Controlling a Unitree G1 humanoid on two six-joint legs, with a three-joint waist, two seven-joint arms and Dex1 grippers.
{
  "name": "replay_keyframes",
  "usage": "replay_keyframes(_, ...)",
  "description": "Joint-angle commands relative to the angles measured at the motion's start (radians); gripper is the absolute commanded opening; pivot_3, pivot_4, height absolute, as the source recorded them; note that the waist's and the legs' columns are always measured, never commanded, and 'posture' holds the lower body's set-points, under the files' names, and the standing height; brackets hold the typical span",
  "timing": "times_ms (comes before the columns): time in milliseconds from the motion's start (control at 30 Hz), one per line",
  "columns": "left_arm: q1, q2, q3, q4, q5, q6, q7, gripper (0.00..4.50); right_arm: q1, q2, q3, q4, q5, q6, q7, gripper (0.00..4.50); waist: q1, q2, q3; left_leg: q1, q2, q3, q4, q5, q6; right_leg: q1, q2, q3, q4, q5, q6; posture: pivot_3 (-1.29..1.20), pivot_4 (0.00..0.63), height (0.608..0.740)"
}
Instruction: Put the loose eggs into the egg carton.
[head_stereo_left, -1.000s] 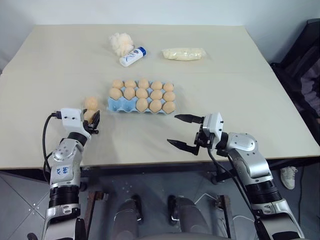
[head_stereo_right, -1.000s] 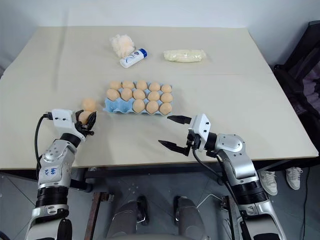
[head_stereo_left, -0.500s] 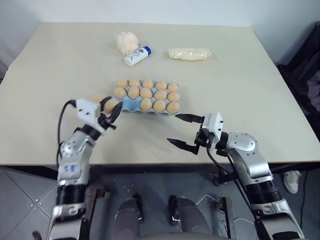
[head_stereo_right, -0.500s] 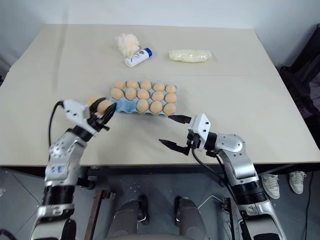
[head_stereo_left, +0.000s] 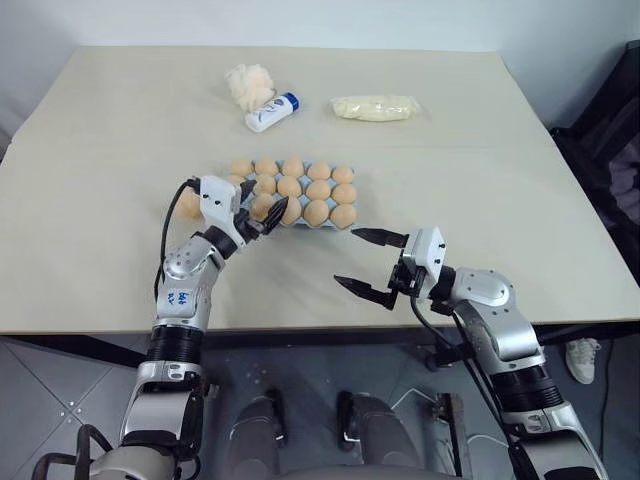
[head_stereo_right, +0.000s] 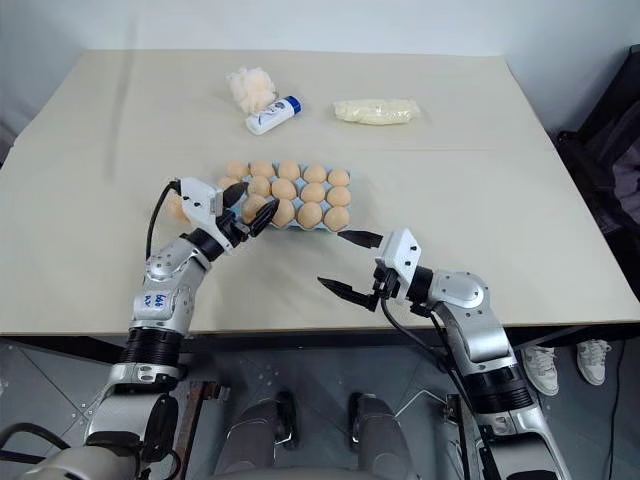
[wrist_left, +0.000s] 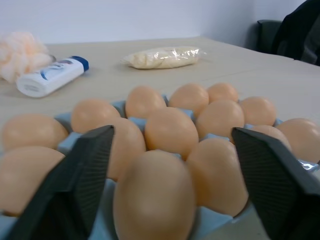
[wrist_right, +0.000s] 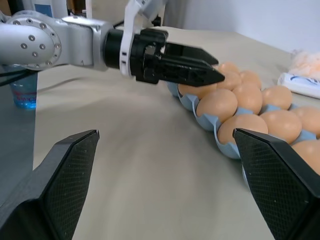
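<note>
At carton's near-left corner: left pincer (head_stereo_left: 262, 207) spread wide, released, straddling an egg (wrist_left: 154, 197) seated in egg carton (head_stereo_left: 327, 223). One loose egg (head_stereo_left: 188, 203) left on desk (head_stereo_left: 120, 150). Right pincer (head_stereo_left: 362, 262) agape, empty, parked clear.

eggs (wrist_left: 154, 197): smooth, matt | egg carton (wrist_left: 65, 141): moulded pulp, rough | table (head_stereo_left: 120, 130): matt | bottle (head_stereo_left: 268, 112): glossy plastic

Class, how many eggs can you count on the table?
15. Fourteen sit in the egg carton, one of them between the open fingers of the left gripper. One loose egg lies on the table left of the carton. The gripper may hide another.
</note>
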Motion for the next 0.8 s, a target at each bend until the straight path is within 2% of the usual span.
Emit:
replay_keyframes(33, 0.087, 0.059, 0.092, -0.117, -0.031, -0.055, 0.002, 4.36, 0.001, 0.007, 0.001, -0.038, 0.005, -0.014, -0.007, 4.50, -0.010, 0.000, 0.000, 0.000, 0.000, 0.000, 0.000, 0.000, 0.000, 0.000, 0.000, 0.000, 0.000, 0.000, 0.000, 0.00, 0.150, 0.740)
replay_keyframes(300, 0.404, 0.161, 0.234, -0.340, -0.115, -0.025, -0.048, 4.44, -0.011, 0.001, -0.006, -0.021, 0.014, -0.011, 0.015, 4.50, -0.018, 0.000, 0.000, 0.000, 0.001, 0.000, -0.002, 0.000, 0.000, 0.000, -0.001, 0.003, 0.000, -0.001, -0.001, 0.00, 0.150, 0.740)
replay_keyframes(467, 0.552, 0.194, 0.336, -0.342, -0.125, -0.024, -0.031, 4.44, -0.031, 0.001, -0.008, 0.003, 0.016, -0.015, 0.033, 4.50, -0.019, 0.001, 0.000, -0.001, 0.001, 0.000, -0.008, -0.001, -0.001, 0.000, -0.001, 0.007, -0.008, -0.005, -0.015, 0.00, 0.150, 0.740)
replay_keyframes(567, 0.602, 0.200, 0.365, -0.322, -0.148, -0.021, -0.052, 4.44, -0.038, 0.003, -0.004, 0.009, 0.016, -0.017, 0.043, 4.50, -0.017, 0.001, 0.000, -0.001, 0.001, 0.002, -0.015, -0.001, -0.001, 0.000, 0.000, 0.007, -0.018, -0.003, -0.016, 0.00, 0.150, 0.740)
replay_keyframes(800, 0.631, 0.226, 0.356, -0.330, -0.168, -0.015, -0.115, 4.44, -0.044, -0.004, -0.013, 0.010, 0.022, -0.011, 0.061, 4.50, -0.018, 0.001, -0.001, -0.002, 0.002, 0.015, -0.020, 0.000, -0.001, -0.005, -0.001, 0.011, -0.022, -0.002, -0.015, 0.00, 0.150, 0.740)
